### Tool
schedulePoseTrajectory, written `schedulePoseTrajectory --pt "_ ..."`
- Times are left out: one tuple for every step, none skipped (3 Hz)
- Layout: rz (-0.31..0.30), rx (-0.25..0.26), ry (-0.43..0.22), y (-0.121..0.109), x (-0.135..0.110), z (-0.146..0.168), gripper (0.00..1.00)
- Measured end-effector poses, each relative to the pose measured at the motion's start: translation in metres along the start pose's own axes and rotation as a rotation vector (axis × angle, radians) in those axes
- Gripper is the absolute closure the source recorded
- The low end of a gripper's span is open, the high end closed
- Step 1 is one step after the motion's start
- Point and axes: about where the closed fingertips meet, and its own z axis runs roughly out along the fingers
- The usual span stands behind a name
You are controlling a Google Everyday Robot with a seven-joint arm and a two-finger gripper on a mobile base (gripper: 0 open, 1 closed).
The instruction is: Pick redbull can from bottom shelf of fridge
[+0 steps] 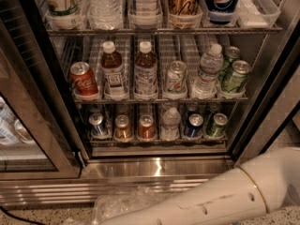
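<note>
The fridge (154, 165) stands open in front of me. The redbull can (97, 124), light blue and silver, stands at the far left of the bottom shelf (159, 140) in a clear lane tray. My white arm (211, 201) crosses the lower right of the view, below and in front of the fridge's steel base. My gripper is out of view, past the frame's bottom edge.
Beside the redbull can on the bottom shelf stand two copper-red cans (123, 128), a water bottle (170, 123), a navy-blue can (193, 125) and a green can (217, 124). The open glass door (28, 125) is at the left. Crumpled clear plastic (122, 203) lies on the floor.
</note>
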Motion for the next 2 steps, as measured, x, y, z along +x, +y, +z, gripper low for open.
schedulePoseTrajectory --pt "0.118 0.166 -0.003 -0.042 0.001 0.015 0.0" --pt "0.237 0.311 -0.024 -0.071 0.007 0.022 0.0"
